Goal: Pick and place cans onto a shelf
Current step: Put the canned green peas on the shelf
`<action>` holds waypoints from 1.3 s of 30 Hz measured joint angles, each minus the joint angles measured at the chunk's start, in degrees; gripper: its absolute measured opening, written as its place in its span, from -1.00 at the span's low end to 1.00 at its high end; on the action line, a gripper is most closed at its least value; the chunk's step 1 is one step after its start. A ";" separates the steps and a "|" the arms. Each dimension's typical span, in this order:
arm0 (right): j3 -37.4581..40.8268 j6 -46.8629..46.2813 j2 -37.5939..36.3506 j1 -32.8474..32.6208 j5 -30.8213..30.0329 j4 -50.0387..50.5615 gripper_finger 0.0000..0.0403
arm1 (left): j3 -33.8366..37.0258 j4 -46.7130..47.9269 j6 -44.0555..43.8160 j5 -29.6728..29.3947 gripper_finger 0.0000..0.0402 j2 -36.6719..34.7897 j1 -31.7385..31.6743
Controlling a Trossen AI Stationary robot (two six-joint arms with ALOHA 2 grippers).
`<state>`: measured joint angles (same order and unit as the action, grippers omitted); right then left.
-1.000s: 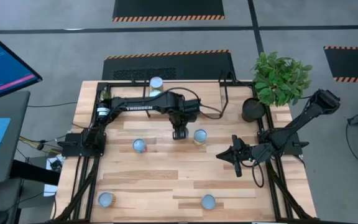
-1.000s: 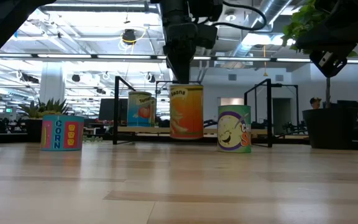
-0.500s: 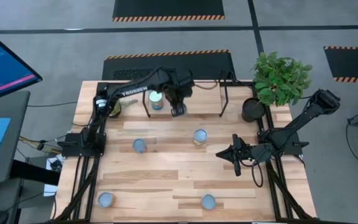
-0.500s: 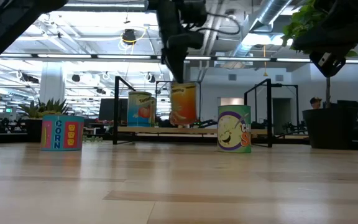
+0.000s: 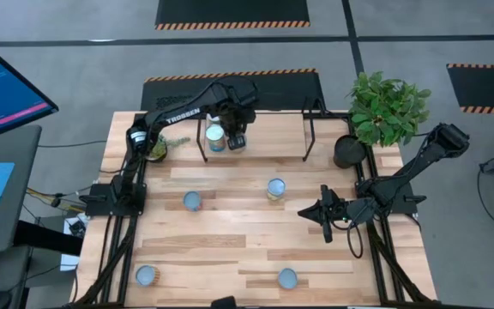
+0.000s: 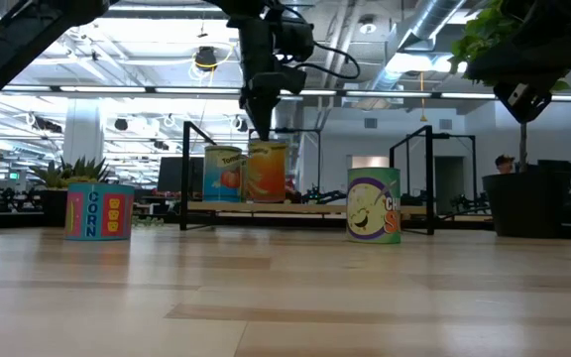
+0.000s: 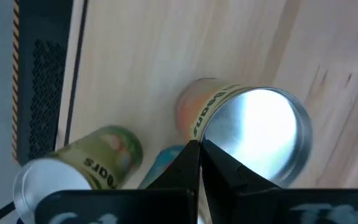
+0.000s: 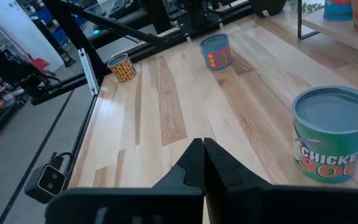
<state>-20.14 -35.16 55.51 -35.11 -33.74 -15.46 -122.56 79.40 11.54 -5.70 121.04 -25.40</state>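
Note:
My left gripper (image 5: 237, 142) is over the shelf (image 5: 273, 133), shut on an orange-labelled can (image 6: 268, 171) whose silver top shows in the left wrist view (image 7: 260, 134). A second can (image 5: 216, 136) stands on the shelf board right beside it, toward the table's left. Several more cans stand on the tabletop, among them a green-and-purple soup can (image 5: 275, 187) and a blue corn can (image 5: 193, 200). My right gripper (image 5: 326, 215) is shut and empty over the table's right side. My left gripper pinches the orange can's top rim (image 7: 205, 144) between its two fingers, at one side of the lid. The fingers come from above, pointing down. The can stays upright below them, its bottom level with the shelf board (image 6: 325, 207); whether it rests there I cannot tell.
A dark plant pot (image 5: 348, 152) with a green plant (image 5: 388, 107) stands at the table's far right corner, beside the shelf. Two cans (image 5: 147, 275) (image 5: 287, 277) stand near the table's front edge. The shelf's right half is bare.
My left gripper has carried the orange can from the table's middle, beside the soup can, toward the far edge and a little left, and now holds it over the shelf next to the can there. The can has stayed upright below the fingers.

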 joint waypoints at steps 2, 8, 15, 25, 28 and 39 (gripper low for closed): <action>-0.02 -0.27 0.00 0.00 0.00 0.00 -0.94 | 0.02 -0.57 0.06 -0.13 -1.00 0.03 -0.08; -0.02 -0.42 0.00 0.00 0.00 -0.01 -0.94 | 0.02 -1.91 -0.34 -1.84 -1.00 0.03 -0.12; -0.02 -0.53 0.00 0.00 0.01 0.00 -0.94 | 0.02 -2.06 -0.23 -0.56 -1.00 0.06 -0.12; -0.02 -1.94 0.00 0.00 0.20 0.00 -0.94 | 0.02 -2.17 -0.23 -0.63 -1.00 0.08 -0.31; -0.02 -1.96 0.00 0.00 0.22 0.00 -0.94 | 0.02 -2.19 -0.18 -0.69 -1.00 0.08 -0.34; -0.02 -1.96 0.00 0.00 0.38 0.00 -0.94 | 0.02 -2.17 1.32 0.31 -1.00 0.10 -0.34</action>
<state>-20.16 -37.12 55.51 -35.11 -33.36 -15.46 -122.54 77.23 12.86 -5.39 121.14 -25.74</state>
